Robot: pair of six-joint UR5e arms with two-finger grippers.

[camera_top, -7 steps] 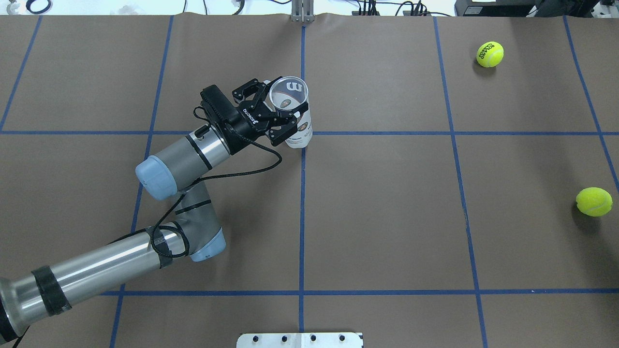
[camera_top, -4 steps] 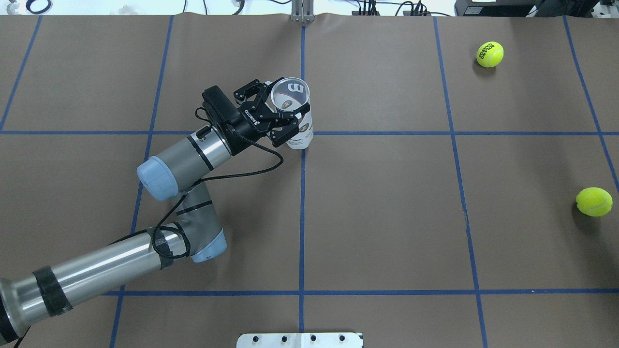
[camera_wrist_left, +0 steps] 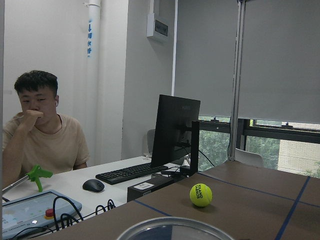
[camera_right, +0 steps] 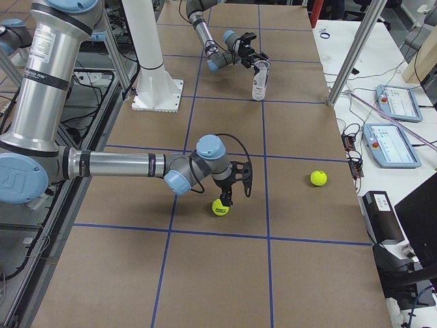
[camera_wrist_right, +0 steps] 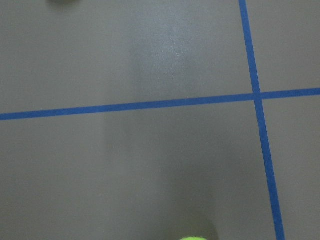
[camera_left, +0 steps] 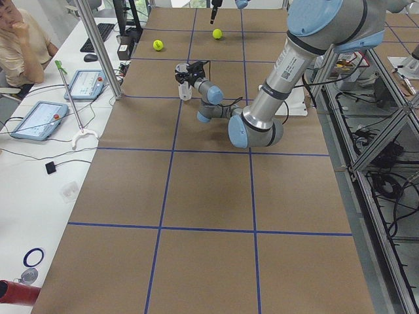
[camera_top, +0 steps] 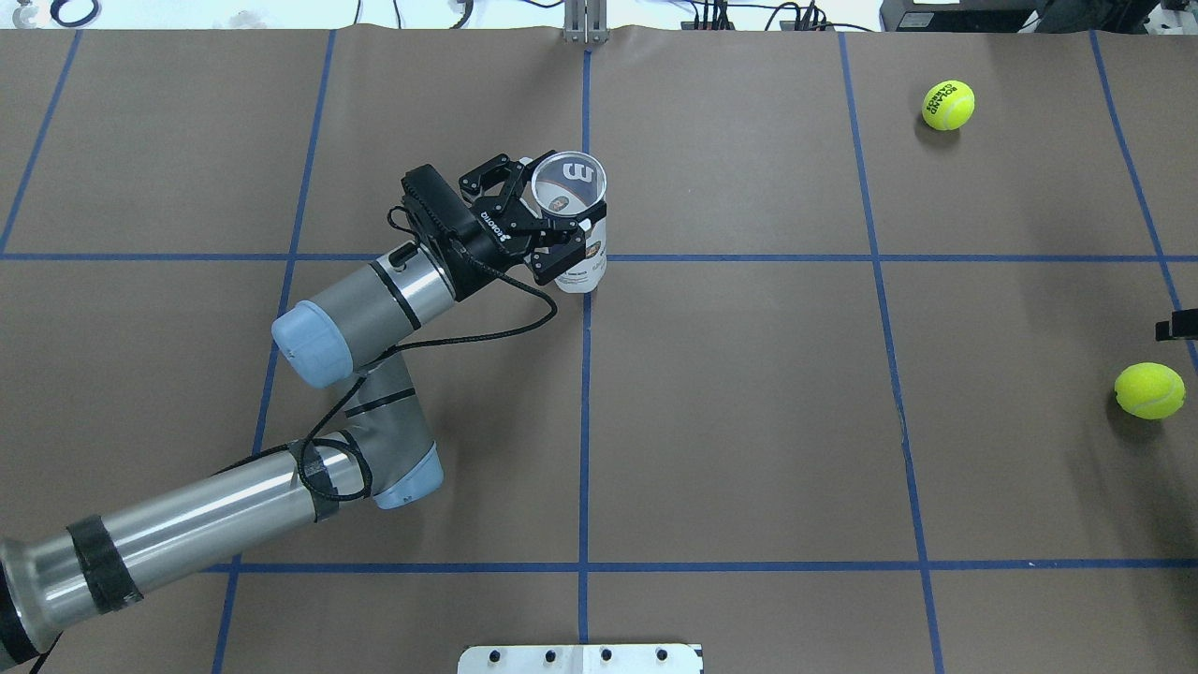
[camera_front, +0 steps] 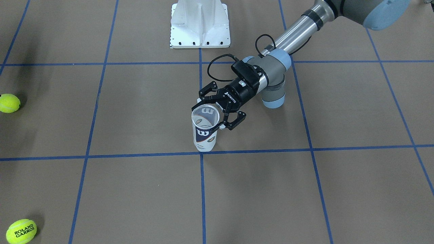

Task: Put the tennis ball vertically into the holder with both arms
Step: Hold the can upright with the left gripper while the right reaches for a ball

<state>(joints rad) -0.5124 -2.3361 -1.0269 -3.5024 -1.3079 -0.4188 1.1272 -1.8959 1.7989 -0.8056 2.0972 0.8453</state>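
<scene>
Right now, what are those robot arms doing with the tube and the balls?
The left gripper grips the holder upright on the table, open end up, looking empty. The right gripper hangs just over one tennis ball that lies on the table. A second ball lies farther off.

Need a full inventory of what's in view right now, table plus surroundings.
holder: 1, white and navy tube, upright near table centre, open end up
near ball: 1, yellow-green, robot's right side of the table
far ball: 1, yellow-green with black lettering, far corner on robot's right
pedestal base: 1, white, robot's edge of the table
table: 1, brown with blue tape grid
tablets: 2, blue-grey, on the side desk
operator: 1, beige shirt, seated at the side desk
left gripper: 1, black, clamped on the holder near its rim
right gripper: 1, black, over the near ball; wide open
</scene>
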